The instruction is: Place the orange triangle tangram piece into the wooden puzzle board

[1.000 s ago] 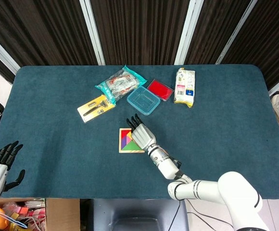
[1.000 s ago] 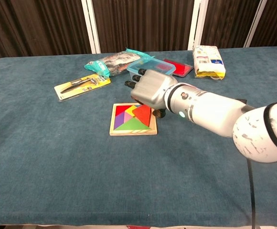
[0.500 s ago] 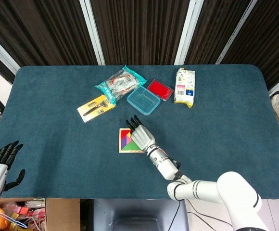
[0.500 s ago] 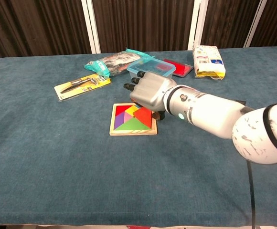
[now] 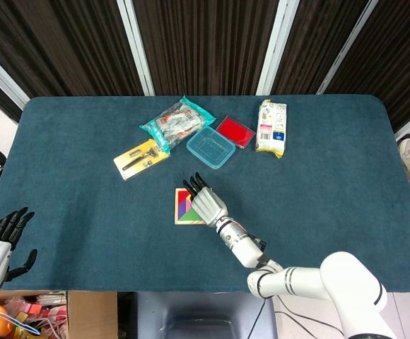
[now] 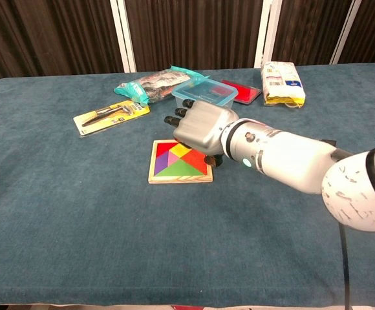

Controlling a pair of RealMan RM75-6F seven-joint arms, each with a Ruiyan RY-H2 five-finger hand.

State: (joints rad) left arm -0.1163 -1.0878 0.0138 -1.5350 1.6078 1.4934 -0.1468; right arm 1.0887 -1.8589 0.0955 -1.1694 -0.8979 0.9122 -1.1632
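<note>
Left robot hand (image 5: 0, 247): off the desk's near-left corner, fingers spread wide, holding nothing.

Tool pack (image 6: 111, 114), yellow card: left of centre, toward the far edge.

Snack bag (image 6: 150, 84), teal: near the far edge, just left of the clear tub.

Board (image 6: 180, 162), wooden: centre of the desk (image 6: 77, 226), lying flat. Coloured pieces fill the part that shows.

Orange triangle (image 6: 194, 158): appears to lie in the board's right half, its far part hidden under the right robot hand. Whether it sits flush cannot be told.

Right robot hand (image 6: 200, 127): over the board's far-right corner, back of hand up, fingers reaching toward the far edge. Whether it pinches or merely presses the triangle cannot be told; the underside is hidden.

Tub (image 6: 204, 92), clear: just beyond the right robot hand.

Red lid (image 6: 242, 91): beside the tub, on its right.

Packet (image 6: 282, 83), white: far edge, right of centre.

Risks, judged:
- A corner of the triangle riding on a neighbour would leave it tilted; pressing could pop other pieces.
- Sideways drag on lifting away could slide the light board.
- The fingers, close to the tub, could nudge it.
</note>
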